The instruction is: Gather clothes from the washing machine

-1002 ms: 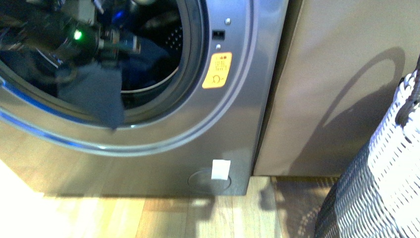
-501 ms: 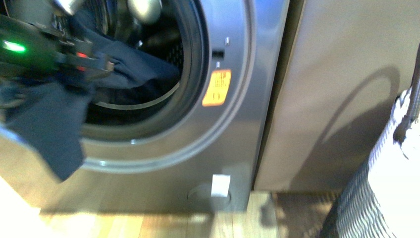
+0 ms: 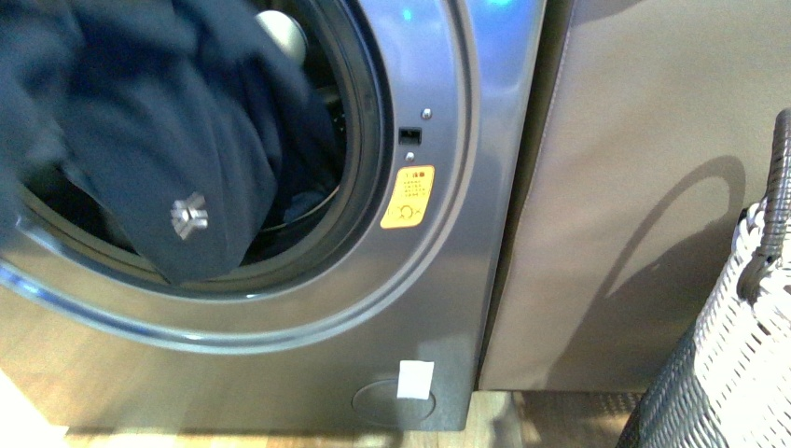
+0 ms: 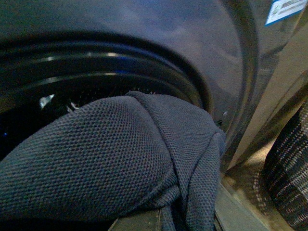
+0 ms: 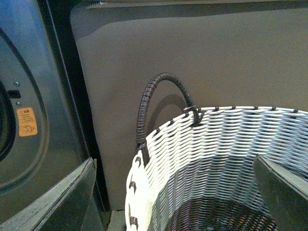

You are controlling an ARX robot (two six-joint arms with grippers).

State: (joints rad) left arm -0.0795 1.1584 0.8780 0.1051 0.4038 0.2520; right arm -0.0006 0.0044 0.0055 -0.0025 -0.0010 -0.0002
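Note:
The clothes (image 3: 177, 140), dark navy with a small silver emblem (image 3: 189, 217), hang out of the washing machine's (image 3: 438, 308) round porthole over its lower rim. In the left wrist view the navy fabric (image 4: 120, 159) fills the frame in front of the porthole rim; my left gripper (image 4: 163, 224) is shut on the clothes, its fingers mostly hidden under the cloth. The left arm does not show in the front view. My right gripper (image 5: 175, 192) is open, with its fingers wide apart over the mouth of the woven basket (image 5: 216, 144). The orange sticker (image 3: 408, 197) sits right of the porthole.
A white woven laundry basket (image 3: 746, 345) with a dark handle (image 5: 149, 101) stands at the right, beside a tan panel (image 3: 644, 187). A strip of wooden floor (image 3: 485, 434) shows below the machine.
The garment has been drawn further out of the drum and now spreads over the porthole with its emblem showing. The left arm with its green light has left the front view.

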